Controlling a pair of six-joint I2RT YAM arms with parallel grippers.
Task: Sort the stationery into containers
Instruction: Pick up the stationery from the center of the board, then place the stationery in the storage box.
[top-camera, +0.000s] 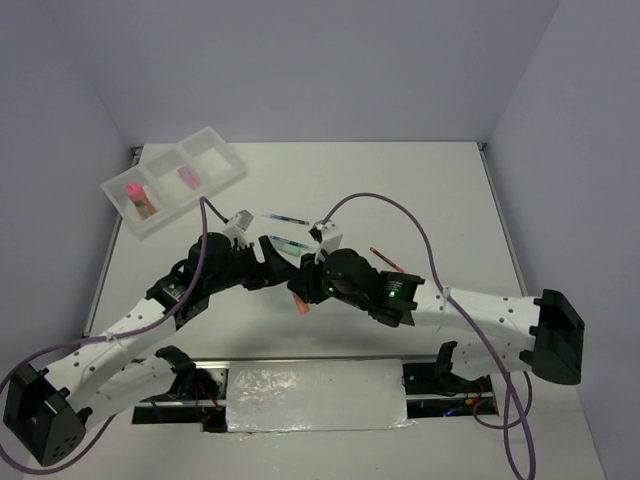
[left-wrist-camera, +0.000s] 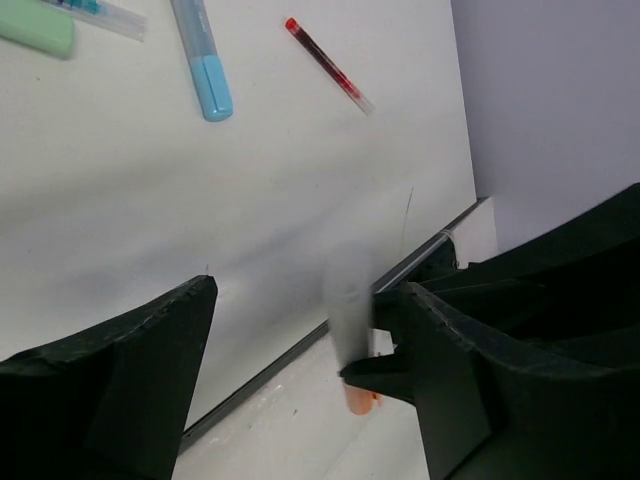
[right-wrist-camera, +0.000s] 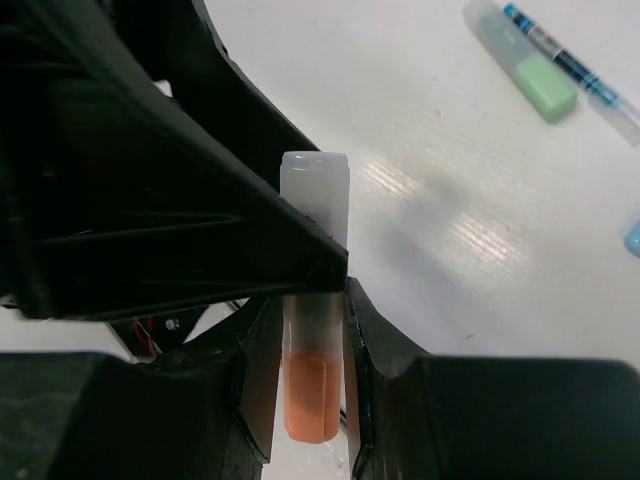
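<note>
Where the right tool (right-wrist-camera: 311, 335) grips, the marker (right-wrist-camera: 315, 205) is frosted white, orange-ended.

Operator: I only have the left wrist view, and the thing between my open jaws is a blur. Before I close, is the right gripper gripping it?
Observer: Yes. The right wrist view shows the right gripper shut on a short chunky plastic orange marker.
Operator: Which end sticks out?
Observer: Its translucent white end pokes out beyond the grip. The orange end sits back toward the wrist.
Operator: And where do I take it?
Observer: The top view shows the translucent white three-compartment plastic tray at the far left of the table. It has a stubby pink cylinder in its left end compartment and a lilac marker in the middle one.
</note>
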